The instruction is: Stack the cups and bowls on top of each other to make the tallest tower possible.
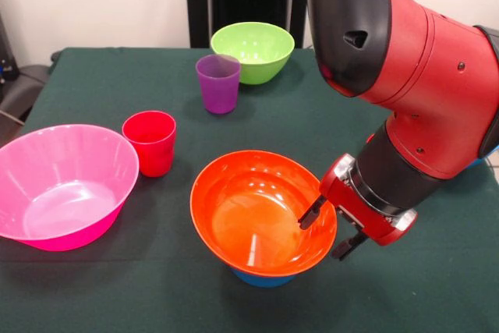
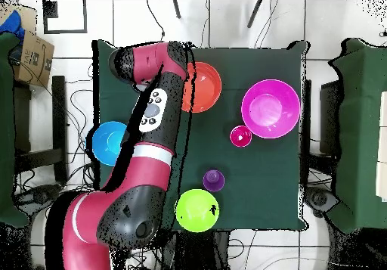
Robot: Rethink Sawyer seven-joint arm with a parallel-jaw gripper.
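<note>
A glossy orange plastic bowl (image 1: 261, 212) sits low in the centre of the front view, perched on a smaller blue bowl (image 1: 263, 277) of which only a sliver shows beneath it; this is the tower so far. The red and black gripper (image 1: 331, 233) hangs at the orange bowl's right rim, its fingers spread, one tip over the rim and the other outside, gripping nothing.

A translucent purple ribbed cup (image 1: 217, 83) and a lime green bowl (image 1: 253, 51) stand at upper centre, a red tumbler (image 1: 150, 143) and a large pink bowl (image 1: 62, 185) at left.

The wide orange bowl probably balances on a narrow base, so a nudge from the inner finger could tip it off.
</note>
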